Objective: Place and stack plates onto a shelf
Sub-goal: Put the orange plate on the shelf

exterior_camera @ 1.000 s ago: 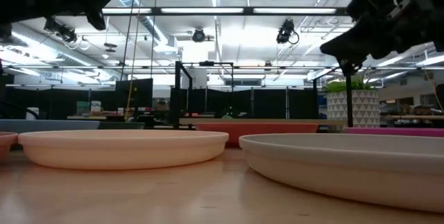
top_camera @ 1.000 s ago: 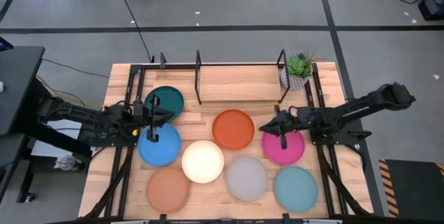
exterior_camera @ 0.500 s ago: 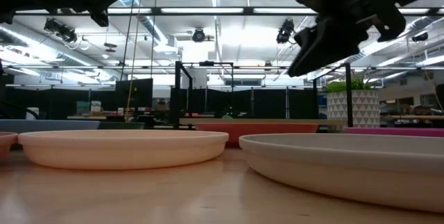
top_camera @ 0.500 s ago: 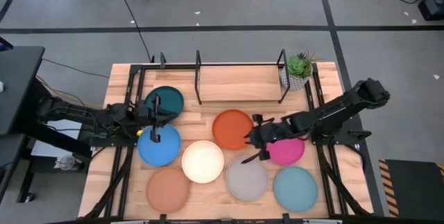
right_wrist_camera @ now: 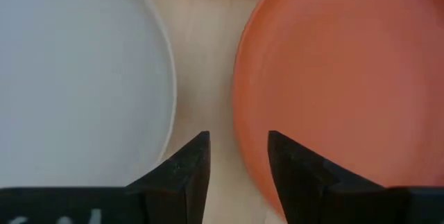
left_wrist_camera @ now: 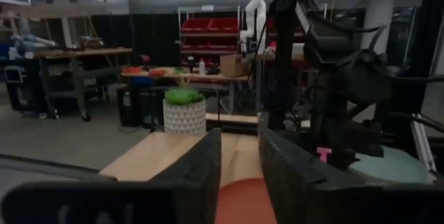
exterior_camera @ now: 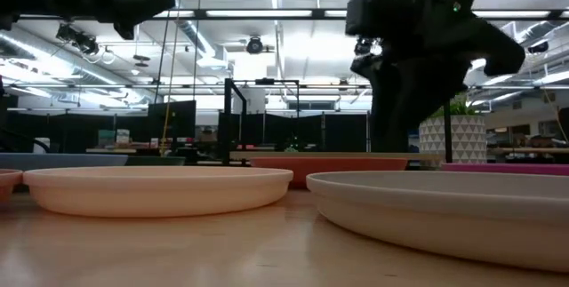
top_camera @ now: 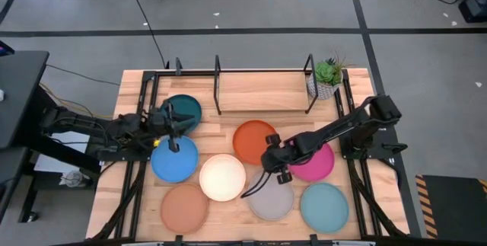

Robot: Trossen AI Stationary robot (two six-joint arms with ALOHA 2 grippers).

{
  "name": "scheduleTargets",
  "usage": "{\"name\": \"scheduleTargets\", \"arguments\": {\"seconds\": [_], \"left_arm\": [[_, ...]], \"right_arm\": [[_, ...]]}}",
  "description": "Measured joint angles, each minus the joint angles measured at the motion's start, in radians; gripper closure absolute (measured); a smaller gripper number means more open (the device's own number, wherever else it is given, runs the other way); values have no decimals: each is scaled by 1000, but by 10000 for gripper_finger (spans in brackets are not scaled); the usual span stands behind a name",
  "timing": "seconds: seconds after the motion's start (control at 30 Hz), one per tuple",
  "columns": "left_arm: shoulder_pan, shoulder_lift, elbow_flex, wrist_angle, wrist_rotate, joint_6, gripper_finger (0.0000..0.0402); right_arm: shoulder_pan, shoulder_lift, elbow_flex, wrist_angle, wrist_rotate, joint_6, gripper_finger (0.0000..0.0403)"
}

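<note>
Eight plates lie flat on the table in the high view: dark teal, blue, orange, magenta, cream, grey, terracotta and light aqua. The black rod shelf stands at the far edge. My right gripper is open and points down. It straddles the orange plate's near-right rim, beside the grey plate. My left gripper is open and level above the teal and blue plates. My right gripper comes from above with one finger over the inside of the orange plate and the other over the bare wood outside its rim. Whether either finger touches the plate, I cannot tell.
A small green plant in a white patterned pot stands at the shelf's right end. Black arm rails run along the table's left and right sides. In the low view the cream plate and grey plate fill the foreground.
My right gripper has swung from above the magenta plate toward the table's left, come down and tipped to point downward, ending at the orange plate's near-right rim. No plate has moved.
</note>
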Motion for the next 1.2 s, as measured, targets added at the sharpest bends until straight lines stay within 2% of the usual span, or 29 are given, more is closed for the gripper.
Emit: {"name": "scheduleTargets", "arguments": {"seconds": [0.13,0.33,0.57,0.73,0.97,1.2], "left_arm": [[0,0,0,-59,14,-18,254],[-1,0,8,-83,17,-41,249],[-1,8,113,-260,20,-40,249],[-1,39,148,-307,20,-38,249],[-1,84,163,-296,20,4,249],[-1,112,163,-288,19,3,249]], "right_arm": [[0,60,26,-46,2,-10,258],[-1,93,28,-73,74,-28,280],[-20,81,29,-84,80,-34,345],[-26,84,28,-96,57,-61,391],[-5,35,70,-165,50,-71,385],[26,-47,131,-250,121,-88,389]]}}
